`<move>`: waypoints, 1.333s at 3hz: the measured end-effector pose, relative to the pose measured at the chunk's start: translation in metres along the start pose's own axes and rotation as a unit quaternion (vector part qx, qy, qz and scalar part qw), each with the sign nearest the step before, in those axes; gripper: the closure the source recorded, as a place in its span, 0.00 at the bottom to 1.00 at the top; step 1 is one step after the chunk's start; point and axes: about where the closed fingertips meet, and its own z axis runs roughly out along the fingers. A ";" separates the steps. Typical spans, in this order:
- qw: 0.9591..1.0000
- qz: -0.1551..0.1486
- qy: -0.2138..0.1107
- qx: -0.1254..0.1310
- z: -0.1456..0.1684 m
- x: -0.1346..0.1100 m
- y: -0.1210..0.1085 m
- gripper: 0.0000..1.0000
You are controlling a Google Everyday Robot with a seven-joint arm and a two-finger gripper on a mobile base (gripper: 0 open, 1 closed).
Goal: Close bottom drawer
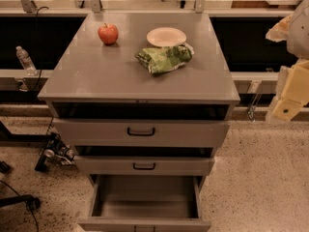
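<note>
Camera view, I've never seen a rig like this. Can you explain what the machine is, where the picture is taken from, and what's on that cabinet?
There is one picture, looking down at a grey cabinet from its front; where the camera is mounted isn't known. The machine is a robot with more than one arm. Only the pale end of its right arm, with the claw, shows at the right edge, off to the cabinet's side and touching nothing. I see nothing held in it. On the cabinet top lie an apple, a plate and a crumpled green bag. Of the three drawers, the bottom drawer is pulled out and looks empty.
</note>
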 end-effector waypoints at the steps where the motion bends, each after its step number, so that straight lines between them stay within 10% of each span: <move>1: 1.000 0.002 0.004 -0.001 0.003 0.001 0.002 0.00; 2: 0.999 0.027 0.005 -0.026 0.026 0.012 0.014 0.00; 4: 0.977 0.143 0.059 -0.144 0.154 0.061 0.093 0.00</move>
